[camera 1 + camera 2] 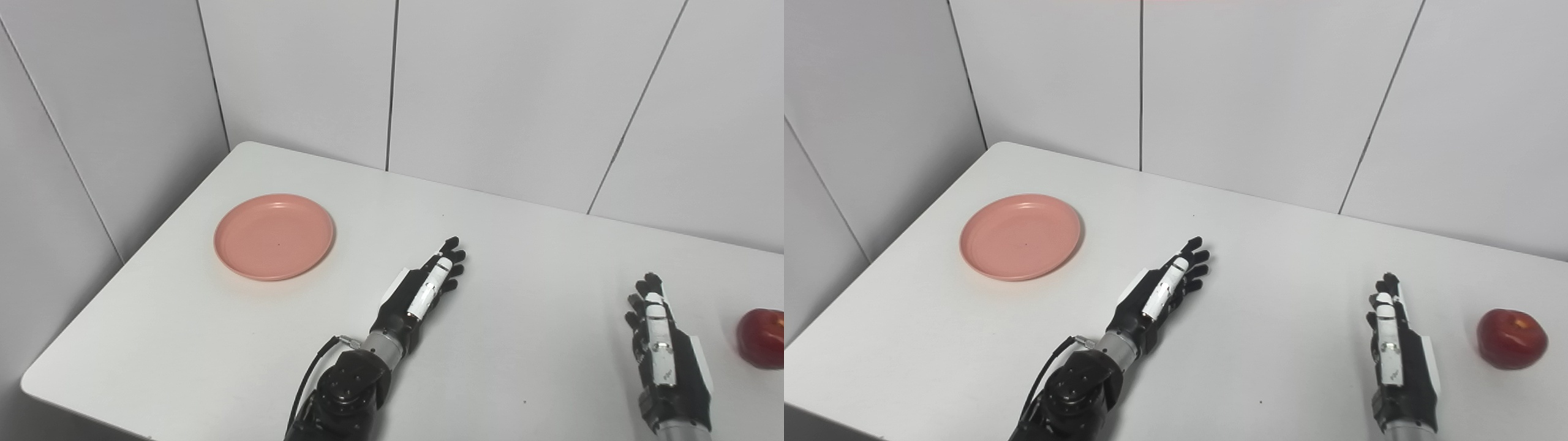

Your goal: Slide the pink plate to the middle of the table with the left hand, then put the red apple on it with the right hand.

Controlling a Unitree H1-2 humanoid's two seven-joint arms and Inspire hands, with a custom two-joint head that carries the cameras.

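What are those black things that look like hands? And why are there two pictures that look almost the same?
They are a robot's two hands, each on its own arm. The two pictures come from two cameras side by side on the robot's head, like eyes, so they show one scene from places a little apart. In front is a white table. The left hand and the right hand are over the table with fingers stretched out, holding nothing. A pink plate lies far to the left with nothing on it. A red apple sits at the right, beside the right hand but not touching it.
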